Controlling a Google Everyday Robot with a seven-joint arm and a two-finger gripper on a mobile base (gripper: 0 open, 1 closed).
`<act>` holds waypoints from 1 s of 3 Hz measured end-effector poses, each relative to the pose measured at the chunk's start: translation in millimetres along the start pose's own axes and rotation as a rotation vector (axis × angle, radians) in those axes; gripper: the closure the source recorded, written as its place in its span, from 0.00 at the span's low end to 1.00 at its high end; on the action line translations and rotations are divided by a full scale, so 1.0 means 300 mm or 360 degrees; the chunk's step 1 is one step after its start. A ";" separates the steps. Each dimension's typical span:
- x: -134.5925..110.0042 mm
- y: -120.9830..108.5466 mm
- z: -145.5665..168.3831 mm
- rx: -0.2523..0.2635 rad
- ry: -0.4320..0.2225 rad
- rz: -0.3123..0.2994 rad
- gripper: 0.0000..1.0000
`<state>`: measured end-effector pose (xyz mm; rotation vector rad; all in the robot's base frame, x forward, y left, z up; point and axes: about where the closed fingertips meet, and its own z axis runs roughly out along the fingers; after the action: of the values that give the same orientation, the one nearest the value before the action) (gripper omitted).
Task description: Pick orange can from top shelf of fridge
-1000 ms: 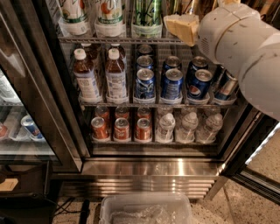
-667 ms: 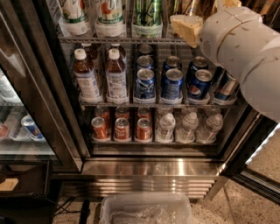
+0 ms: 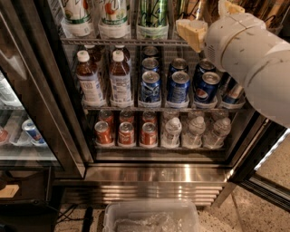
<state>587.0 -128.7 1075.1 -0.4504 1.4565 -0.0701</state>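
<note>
The fridge [image 3: 154, 174] stands open in front of me, with a dark frame and a steel louvred base. Its top shelf [image 3: 122, 41] is a wire rack holding two white-labelled bottles [image 3: 114, 13] and a tall green can [image 3: 153, 12]. A slim golden-orange can [image 3: 182, 8] shows at the top edge to the right of the green can. It is mostly cut off and partly hidden by my gripper. My gripper [image 3: 199, 25], cream-coloured on a thick white arm [image 3: 253, 59], reaches in from the right at the top shelf's front rail, right by that can.
The middle rack holds brown bottles [image 3: 88, 79] and blue cans [image 3: 179, 86]. The lower rack holds short red-orange cans [image 3: 126, 132] and water bottles [image 3: 195, 130]. A neighbouring glass cooler [image 3: 22, 131] stands on the left, a clear plastic bin [image 3: 152, 216] on the floor, and the open door's edge [image 3: 267, 186] at the right.
My gripper has closed a little at the top shelf. Nothing on the racks has moved.
</note>
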 end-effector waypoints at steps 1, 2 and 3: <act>0.007 0.007 0.026 0.0007 -0.0009 0.0044 0.36; 0.002 0.021 0.056 0.0012 -0.0028 0.0068 0.38; 0.002 0.021 0.084 0.0036 -0.0041 0.0072 0.36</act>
<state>610.0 -116.9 1073.7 -0.3986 1.4383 -0.0448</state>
